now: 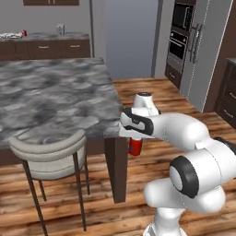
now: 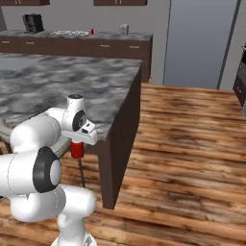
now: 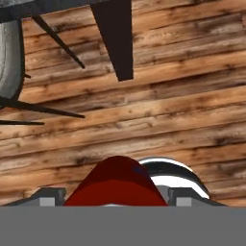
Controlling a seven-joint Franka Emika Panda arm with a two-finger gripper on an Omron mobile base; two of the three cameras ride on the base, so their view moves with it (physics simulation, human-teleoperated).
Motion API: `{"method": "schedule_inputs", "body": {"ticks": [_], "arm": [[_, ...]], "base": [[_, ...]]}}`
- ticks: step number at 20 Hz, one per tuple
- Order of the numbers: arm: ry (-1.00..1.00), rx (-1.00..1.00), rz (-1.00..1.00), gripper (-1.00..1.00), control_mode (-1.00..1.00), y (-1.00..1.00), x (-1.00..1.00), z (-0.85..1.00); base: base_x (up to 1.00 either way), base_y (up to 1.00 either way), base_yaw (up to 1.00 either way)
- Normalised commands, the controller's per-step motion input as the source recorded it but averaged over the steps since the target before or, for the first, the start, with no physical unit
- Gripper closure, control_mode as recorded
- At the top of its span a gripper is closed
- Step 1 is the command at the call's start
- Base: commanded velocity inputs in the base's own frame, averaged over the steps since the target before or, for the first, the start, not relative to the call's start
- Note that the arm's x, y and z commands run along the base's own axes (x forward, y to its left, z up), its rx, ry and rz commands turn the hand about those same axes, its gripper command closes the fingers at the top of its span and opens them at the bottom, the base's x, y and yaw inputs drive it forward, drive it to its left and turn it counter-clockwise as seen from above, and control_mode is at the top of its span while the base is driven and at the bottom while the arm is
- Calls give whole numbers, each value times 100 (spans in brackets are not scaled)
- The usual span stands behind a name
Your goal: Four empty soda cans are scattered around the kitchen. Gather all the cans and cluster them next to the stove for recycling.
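A red soda can (image 1: 135,147) is hanging from the claw (image 1: 134,140), which is clamped on its upper part, just off the near corner of the marble-topped desk (image 1: 50,99) and well above the wooden floor (image 2: 187,144). In the hand view the can (image 3: 115,185) is sitting between the two dark fingertips (image 3: 46,197), its silvery end showing past the red body.

From where I am standing, the worry is the carry. The can is hanging close to the dark desk leg (image 1: 117,168) and the grey chair (image 1: 50,159), so a swing of the arm or a turn of the base could be knocking it loose. Far off on the back counter (image 1: 46,37) another small red can (image 1: 24,33) is waiting; the stove I cannot make out clearly from here.
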Motion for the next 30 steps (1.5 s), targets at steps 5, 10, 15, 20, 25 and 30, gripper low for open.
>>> {"method": "schedule_inputs", "body": {"ticks": [5, 10, 15, 20, 25, 30], "arm": [[0, 0, 0, 100, 100, 0, 0, 0], [0, 0, 0, 100, 100, 0, 0, 0], [0, 0, 0, 100, 100, 0, 0, 0], [0, 0, 0, 100, 100, 0, 0, 0], [0, 0, 0, 100, 100, 0, 0, 0], [0, 0, 0, 100, 100, 0, 0, 0]], "base": [[59, -93, 6], [62, -98, 2], [78, -89, 1], [92, -47, 11], [91, -47, 13], [72, -56, 2]]}}
